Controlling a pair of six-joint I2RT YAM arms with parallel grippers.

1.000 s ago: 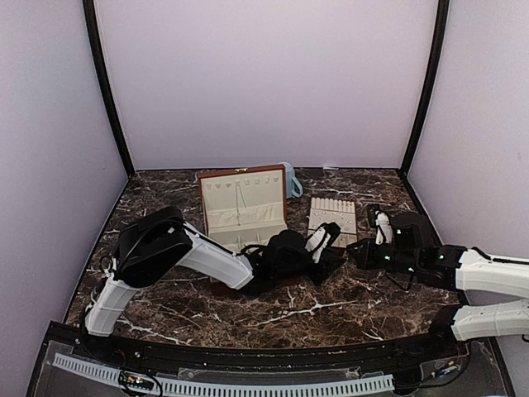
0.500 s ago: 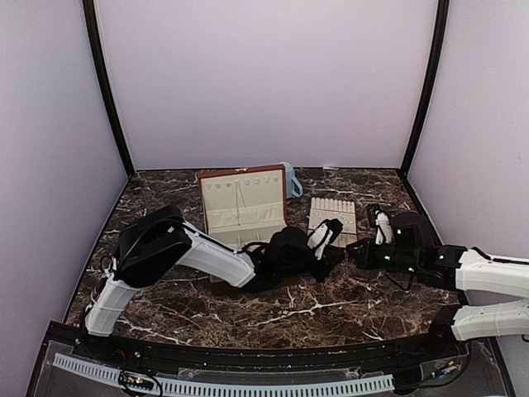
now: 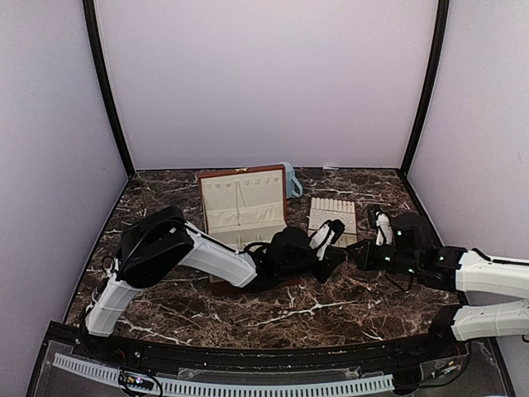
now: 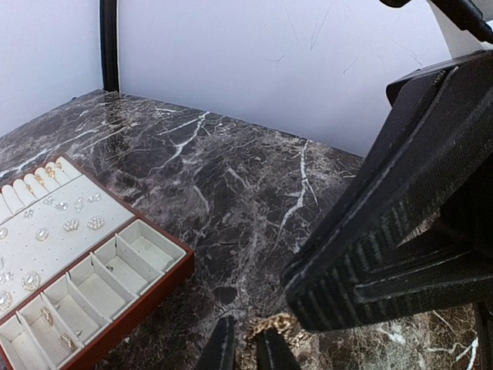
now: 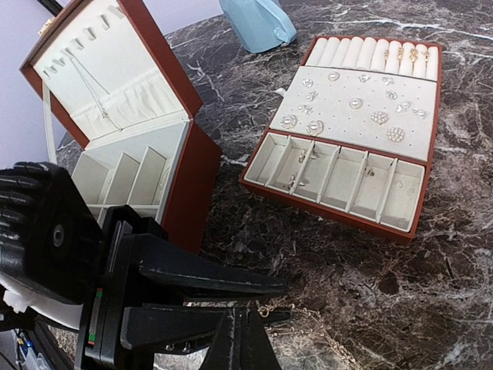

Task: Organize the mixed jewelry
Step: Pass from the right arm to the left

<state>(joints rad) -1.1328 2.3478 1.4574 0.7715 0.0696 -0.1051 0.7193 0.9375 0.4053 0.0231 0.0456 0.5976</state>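
The mixed jewelry (image 5: 339, 100) lies as small glinting pieces on the pad and in the compartments of the cream slotted tray (image 5: 420, 223), which the left wrist view also shows (image 4: 73, 223). A thin gold chain (image 5: 308, 313) hangs from my right gripper's tip in front of the tray. My left gripper (image 4: 248, 351) is low over the chain's end (image 4: 279, 322), its fingers a narrow gap apart with marble showing between them. My right gripper (image 5: 243, 324) is shut, its tip holding the chain. In the top view both grippers, left (image 3: 335, 251) and right (image 3: 354, 252), meet just before the tray (image 3: 333, 217).
An open reddish-brown box (image 3: 244, 207) with cream lining stands left of the tray, a fine necklace hanging in its lid (image 5: 92, 85). A blue mug (image 5: 258, 23) sits behind it. Purple walls close in the dark marble table (image 3: 273, 314).
My left gripper's fingers have drawn closer together over the chain. The right arm has stayed still and shut.
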